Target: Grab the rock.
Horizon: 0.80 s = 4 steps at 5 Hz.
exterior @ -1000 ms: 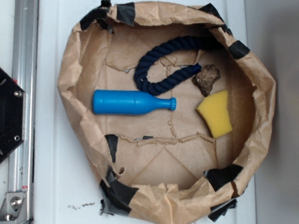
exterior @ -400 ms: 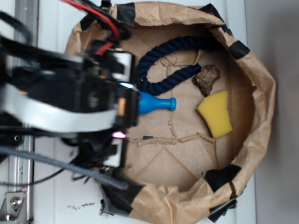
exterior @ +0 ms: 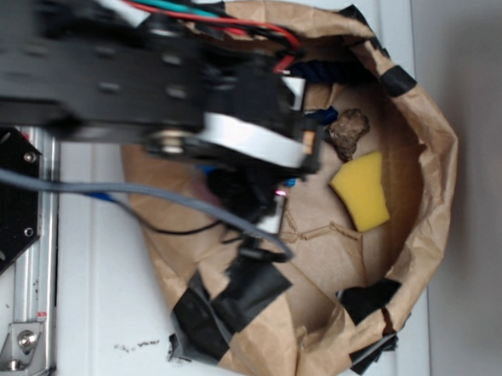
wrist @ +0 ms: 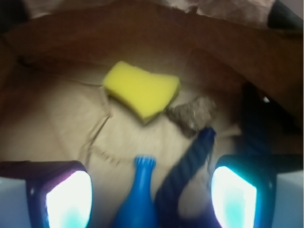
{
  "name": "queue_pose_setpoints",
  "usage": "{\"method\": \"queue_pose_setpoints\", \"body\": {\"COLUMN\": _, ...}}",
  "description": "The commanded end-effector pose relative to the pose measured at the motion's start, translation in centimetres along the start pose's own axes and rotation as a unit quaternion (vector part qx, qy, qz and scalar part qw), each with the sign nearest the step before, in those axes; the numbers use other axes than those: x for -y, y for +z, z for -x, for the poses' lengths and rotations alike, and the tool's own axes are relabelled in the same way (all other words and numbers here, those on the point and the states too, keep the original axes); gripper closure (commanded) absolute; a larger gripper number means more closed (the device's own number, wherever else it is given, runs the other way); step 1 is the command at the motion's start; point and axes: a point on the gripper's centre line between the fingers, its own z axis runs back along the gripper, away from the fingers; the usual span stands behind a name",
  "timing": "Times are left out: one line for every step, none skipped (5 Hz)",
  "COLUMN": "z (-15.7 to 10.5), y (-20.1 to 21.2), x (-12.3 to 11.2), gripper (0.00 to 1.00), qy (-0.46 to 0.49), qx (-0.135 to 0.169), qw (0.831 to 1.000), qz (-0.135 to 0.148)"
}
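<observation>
A: Where was the rock [wrist: 193,114]?
B: On the paper bag [exterior: 420,207] floor, touching the yellow sponge [wrist: 141,89], by the rope [wrist: 187,164] end.
A: Gripper [wrist: 151,197]?
B: Spread wide, empty, over the blue bottle [wrist: 140,192], apart from the rock.

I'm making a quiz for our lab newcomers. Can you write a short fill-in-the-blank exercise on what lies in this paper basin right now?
1. The rock lies right beside the ____ sponge.
2. Everything sits in a basin made of brown ____.
3. In the wrist view, the bottle between the gripper fingers is ____ in colour.
4. The gripper's jaws stand ____, holding nothing.

Missing words: yellow; paper; blue; open
</observation>
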Motion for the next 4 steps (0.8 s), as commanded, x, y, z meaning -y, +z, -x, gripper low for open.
{"method": "queue_pose_setpoints", "body": {"z": -1.8, "y": -1.1, "x": -3.2, "gripper": 0.00, "qy": 0.015, "qx": -0.002, "qw": 1.000, "qz": -0.020}}
{"method": "queue_pose_setpoints", "body": {"z": -2.1, "y": -0.8, "x": -3.6, "gripper": 0.00, "qy": 0.013, "qx": -0.002, "qw": 1.000, "qz": -0.023}}
{"method": "queue_pose_setpoints", "body": {"z": -1.9, "y": -1.1, "x": -4.2, "gripper": 0.00, "qy": 0.003, "qx": -0.007, "qw": 0.999, "qz": -0.035}}
{"method": "queue_pose_setpoints", "body": {"z": -2.3, "y": -0.8, "x": -4.0, "gripper": 0.00, "qy": -0.007, "qx": 0.011, "qw": 0.999, "qz": -0.033}}
